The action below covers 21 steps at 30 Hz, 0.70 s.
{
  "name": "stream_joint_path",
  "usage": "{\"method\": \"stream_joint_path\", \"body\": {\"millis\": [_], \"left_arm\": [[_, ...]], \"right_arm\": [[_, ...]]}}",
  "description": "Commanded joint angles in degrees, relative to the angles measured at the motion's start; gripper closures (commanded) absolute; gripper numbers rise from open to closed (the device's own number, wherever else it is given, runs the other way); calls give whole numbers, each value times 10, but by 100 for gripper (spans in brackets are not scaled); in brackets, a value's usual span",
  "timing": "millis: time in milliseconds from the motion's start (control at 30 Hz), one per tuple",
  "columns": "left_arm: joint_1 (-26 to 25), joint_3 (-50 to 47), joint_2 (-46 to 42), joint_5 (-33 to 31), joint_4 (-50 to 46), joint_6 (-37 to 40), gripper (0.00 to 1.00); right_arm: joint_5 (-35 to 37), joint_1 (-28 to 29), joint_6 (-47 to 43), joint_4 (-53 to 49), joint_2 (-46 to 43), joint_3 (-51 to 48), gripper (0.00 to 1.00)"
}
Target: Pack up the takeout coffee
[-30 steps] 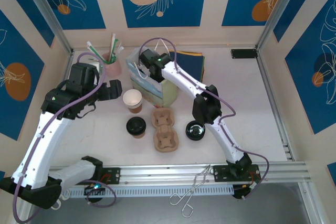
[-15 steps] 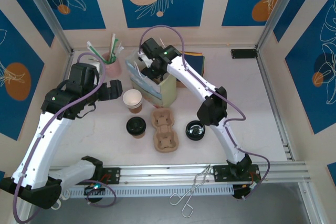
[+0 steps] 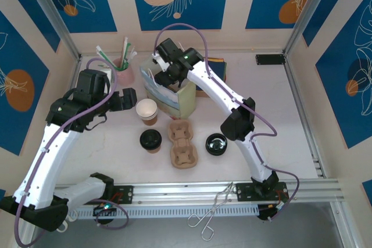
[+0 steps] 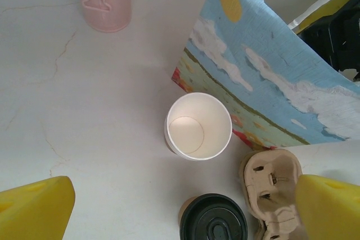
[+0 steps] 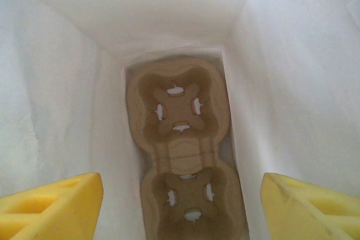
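The takeout coffee [image 3: 150, 139], a brown cup under a black lid, stands on the table left of a pulp cup carrier [image 3: 181, 143]; the left wrist view catches its lid [image 4: 214, 218] at the bottom edge. My left gripper [image 3: 125, 100] hovers open over the table [image 4: 181, 206], near a lidless cup [image 4: 198, 125]. My right gripper [image 3: 164, 74] is over the mouth of the paper bag [image 3: 168, 98]. It is open [image 5: 180, 212], with nothing between its yellow fingers [image 5: 50, 206]. Below it, a second carrier [image 5: 180, 155] lies on the bag's floor.
The lidless cup [image 3: 147, 110] stands just left of the bag. A loose black lid [image 3: 216, 143] lies right of the carrier. A pink holder with straws [image 3: 123, 71] is at the back left, metal tongs [image 3: 212, 207] on the front rail.
The right arm has lifted and its elbow swung right while the gripper stays over the bag; its jaws have spread wider. The left arm has not moved.
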Motion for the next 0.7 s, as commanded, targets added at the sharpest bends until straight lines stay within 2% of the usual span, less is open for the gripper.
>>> {"method": "stream_joint_path", "body": {"millis": [0, 433, 467, 567, 633, 667], "left_arm": [[8, -9, -6, 18, 13, -9, 0], [8, -14, 0, 40, 23, -22, 0], [8, -15, 1, 40, 25, -24, 0], [8, -14, 5, 45, 26, -24, 0], [8, -15, 6, 48, 27, -26, 0], [8, -16, 8, 50, 29, -27, 0]], "right_arm": [[6, 6, 11, -1, -47, 14, 25], [34, 6, 44, 15, -119, 2, 19], [37, 6, 49, 19, -128, -7, 14], [38, 6, 61, 36, -161, -40, 13], [36, 6, 65, 50, -184, -66, 3], [35, 6, 68, 57, -198, -81, 1]]}}
